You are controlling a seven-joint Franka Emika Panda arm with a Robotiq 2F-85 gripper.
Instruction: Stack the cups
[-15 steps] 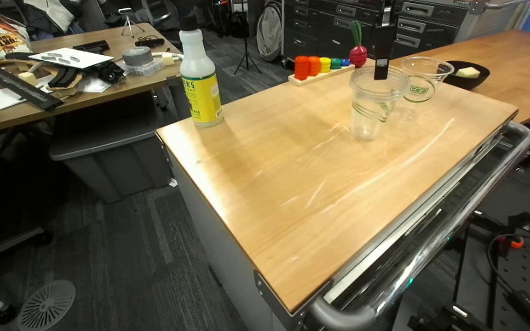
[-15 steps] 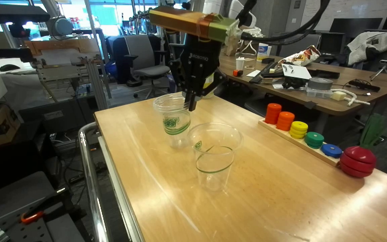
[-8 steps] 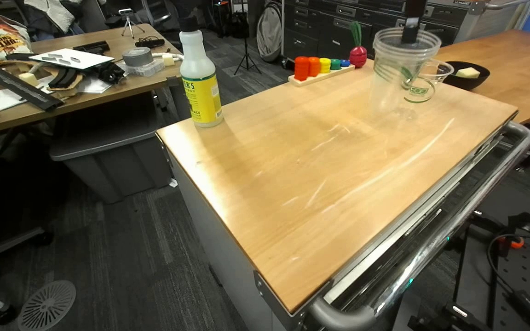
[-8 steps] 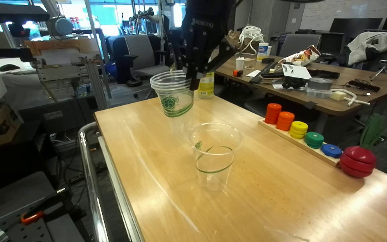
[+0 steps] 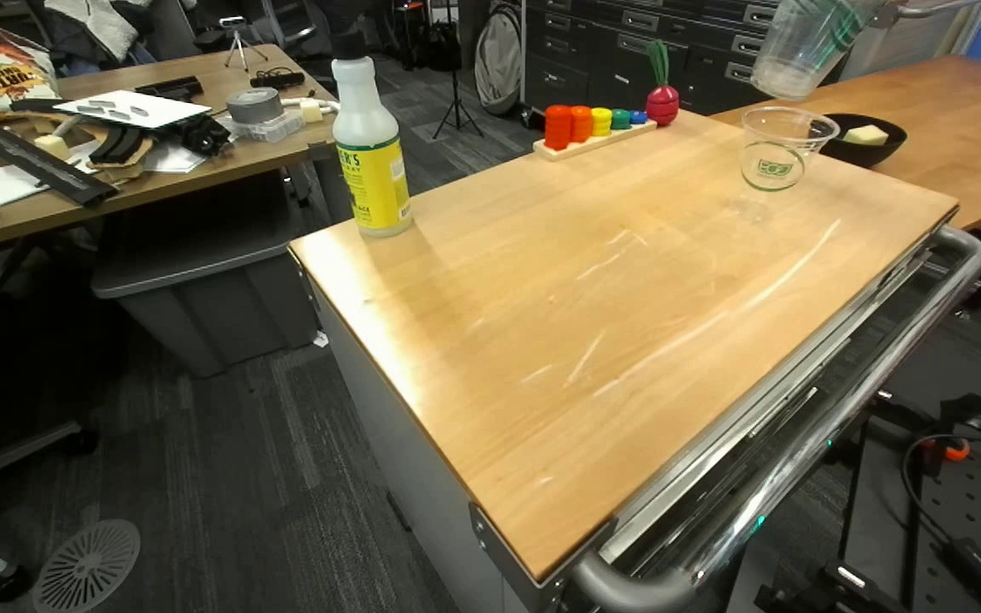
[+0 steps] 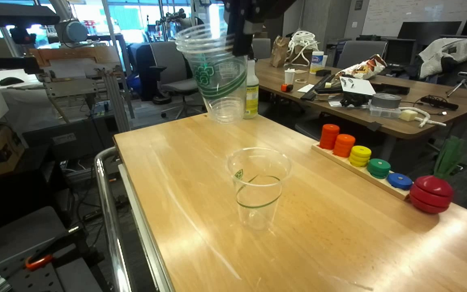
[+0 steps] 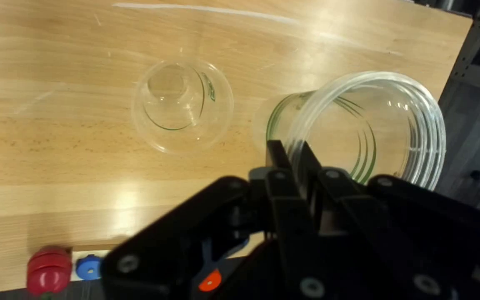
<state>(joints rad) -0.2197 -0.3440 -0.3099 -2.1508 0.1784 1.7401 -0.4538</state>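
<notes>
A nested stack of clear cups with green print [image 6: 221,77] hangs in the air, slightly tilted, well above the table. It also shows at the top of an exterior view [image 5: 806,51] and at the right in the wrist view [image 7: 423,129]. My gripper [image 7: 291,149] is shut on the stack's rims at one side, one finger inside and one outside. The gripper is cut off above the exterior views. A single clear cup [image 6: 258,194] stands upright on the table, apart from the stack. It also shows in the wrist view [image 7: 181,108], left of the gripper.
A row of coloured ring toys [image 6: 359,156] and a red radish toy [image 6: 432,194] stand along one table edge. A bottle with a yellow label [image 5: 375,162] stands near a far corner. A black bowl [image 5: 861,140] sits beyond the single cup. A metal rail [image 6: 110,227] runs along one side.
My gripper has lifted the nested cups off the table and raised them high, tilting them. They have moved rightward in an exterior view. The single cup has not moved.
</notes>
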